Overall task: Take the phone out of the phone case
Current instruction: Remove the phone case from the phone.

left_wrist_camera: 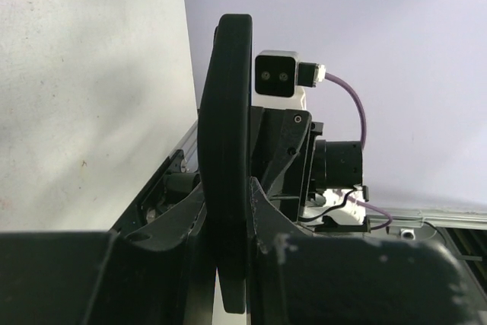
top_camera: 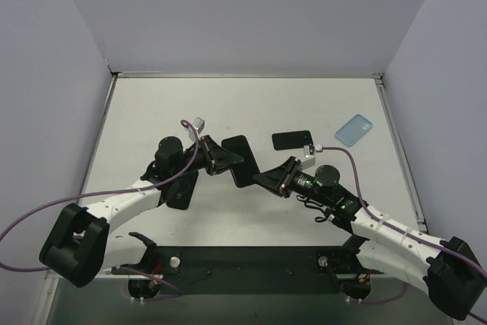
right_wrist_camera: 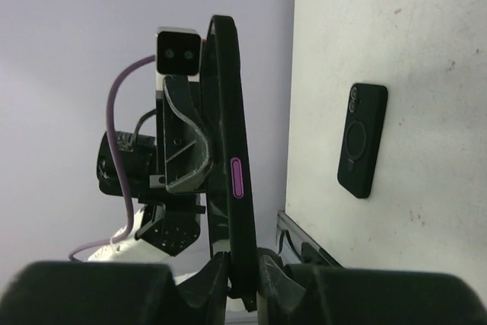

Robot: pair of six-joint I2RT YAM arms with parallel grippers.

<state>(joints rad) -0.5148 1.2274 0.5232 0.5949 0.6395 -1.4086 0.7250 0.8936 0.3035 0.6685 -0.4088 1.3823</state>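
Both claws are clenched on the cased phone above the table's middle, with the left claw on its left edge and the right claw on its right. A black case and a blue case lie toward the far right corner.

Bright, even light from overhead, and the white surface takes it with no glare. Shadows are faint and soft-edged. The top view is crisp edge to edge. In the wrist views the cased phone is nearly a silhouette, and the left pincer fingers up close go soft and dark, with detail lost.
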